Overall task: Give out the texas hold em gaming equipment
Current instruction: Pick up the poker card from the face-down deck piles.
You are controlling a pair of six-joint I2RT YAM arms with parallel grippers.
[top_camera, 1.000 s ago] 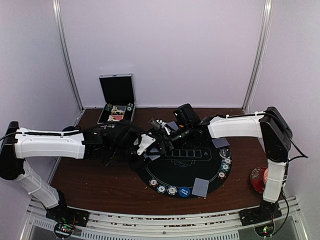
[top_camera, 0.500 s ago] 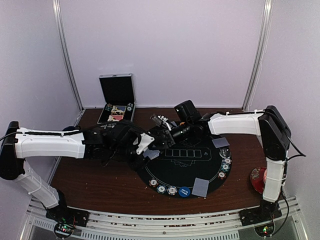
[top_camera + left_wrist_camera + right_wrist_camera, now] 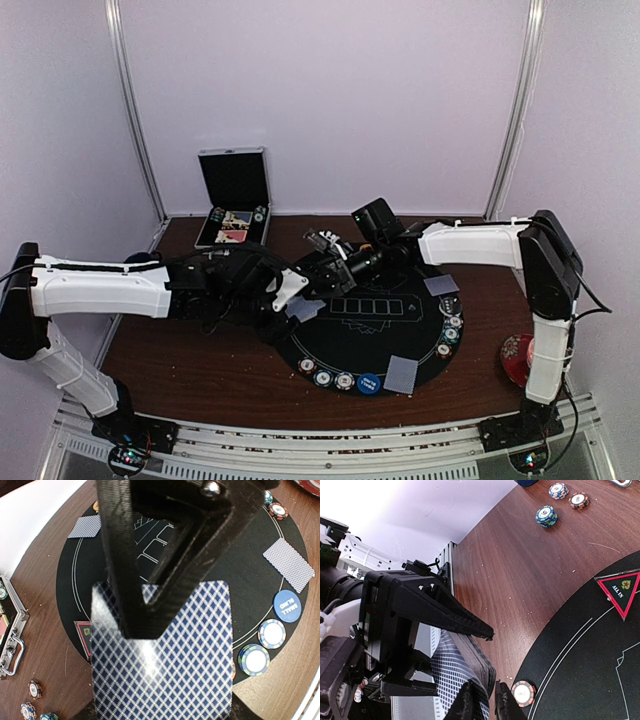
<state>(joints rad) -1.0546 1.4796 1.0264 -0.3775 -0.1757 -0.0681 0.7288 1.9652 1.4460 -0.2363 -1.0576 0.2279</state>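
Okay, mid card pull. Left end effector [image 3: 150,622] is clamped on the deck of playing cards [image 3: 165,675], holding it above the left rim of the round black poker mat [image 3: 395,335], blue-diamond backs toward its wrist cam. Right end effector [image 3: 484,705] has its fingers drawn nearly together, pinching the deck's edge. Can't tell whether one card or several sit between the pads.

On the mat: dealt cards [image 3: 401,373] face down near the front edge, chip stacks [image 3: 254,659] along the rim, the blue SMALL BLIND button [image 3: 286,605] and the red ALL IN triangle [image 3: 620,591]. A few loose chips [image 3: 546,516] sit on the counter [image 3: 520,575] off the mat.

My read on doing this well:
- Take only the outermost card. The deck edge looks slightly fanned in the right wrist view, so a double pull is the likely fault.
- Draw the card along its own plane, not away from the deck face, so the left grip isn't levered open.
- Left arm should stay put and firm. A slack clamp could spill the whole deck.
- Carry low to a seat with no cards and release flat, close to the felt, clear of the chips.
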